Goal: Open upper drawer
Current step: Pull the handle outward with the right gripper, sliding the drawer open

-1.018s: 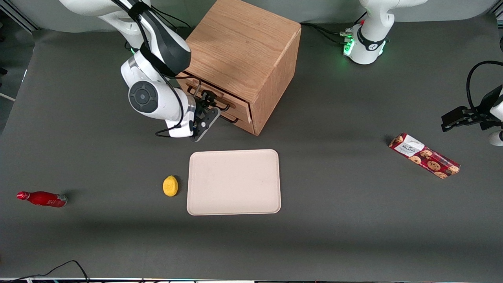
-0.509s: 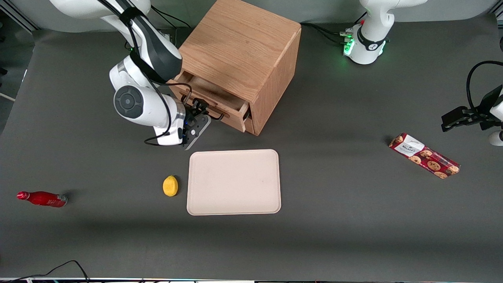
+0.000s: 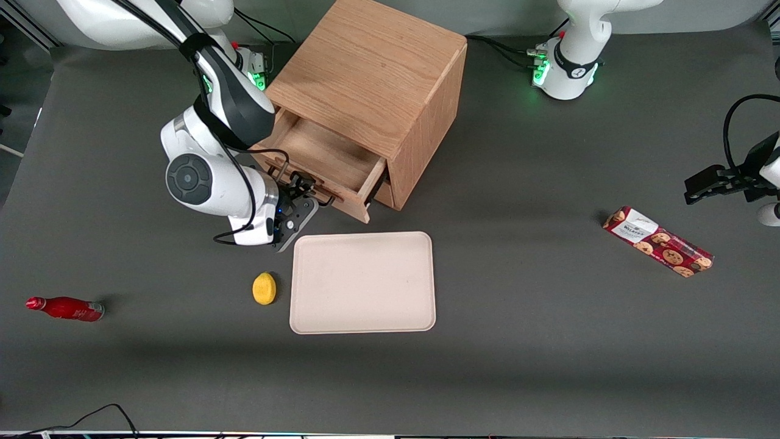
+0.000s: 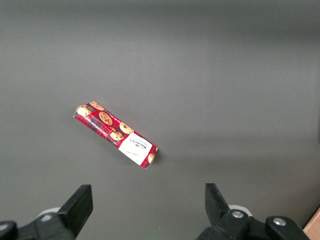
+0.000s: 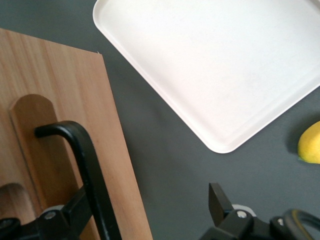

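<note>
One large dark bench (image 3: 548, 341) carries everything, and on it the biggest thing is the oak cabinet (image 3: 372, 79), which stands farther from the front camera than the pale tray (image 3: 362, 282). The upper drawer (image 3: 323, 155) is at the top of this cabinet's front and it stands well out of the cabinet, so that its bare wooden floor shows; the step in hand is, I judge, the pull itself, and it looks about halfway done. The tray lies just in front of the drawer's front panel, near it but apart. Beside the tray, toward the working arm's end, lies a small yellow lemon (image 3: 264, 288). The gripper (image 3: 303, 192) is at the drawer's front panel, at the thin black handle (image 5: 85, 165); in the right wrist view the handle's bar passes between its two fingers, which stand spread with much free space, so it seems to hook the bar and not to pinch it. The next move calls for a further straight pull along the drawer's own line, and then a careful drawing away from the handle without touching the tray.
</note>
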`<action>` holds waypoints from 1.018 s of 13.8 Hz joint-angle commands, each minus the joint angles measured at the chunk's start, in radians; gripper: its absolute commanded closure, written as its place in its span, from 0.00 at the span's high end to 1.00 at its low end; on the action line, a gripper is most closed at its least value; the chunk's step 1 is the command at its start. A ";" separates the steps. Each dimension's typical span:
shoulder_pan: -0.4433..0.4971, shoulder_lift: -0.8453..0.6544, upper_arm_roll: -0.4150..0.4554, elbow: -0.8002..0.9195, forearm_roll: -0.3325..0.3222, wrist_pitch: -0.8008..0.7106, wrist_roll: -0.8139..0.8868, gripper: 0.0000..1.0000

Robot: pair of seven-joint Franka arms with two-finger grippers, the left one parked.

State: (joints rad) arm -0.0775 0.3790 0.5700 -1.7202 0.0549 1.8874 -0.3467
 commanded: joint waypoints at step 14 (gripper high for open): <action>-0.001 0.195 -0.133 0.277 -0.135 -0.010 -0.219 1.00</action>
State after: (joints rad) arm -0.0814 0.5357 0.4463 -1.5024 -0.0546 1.8878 -0.5338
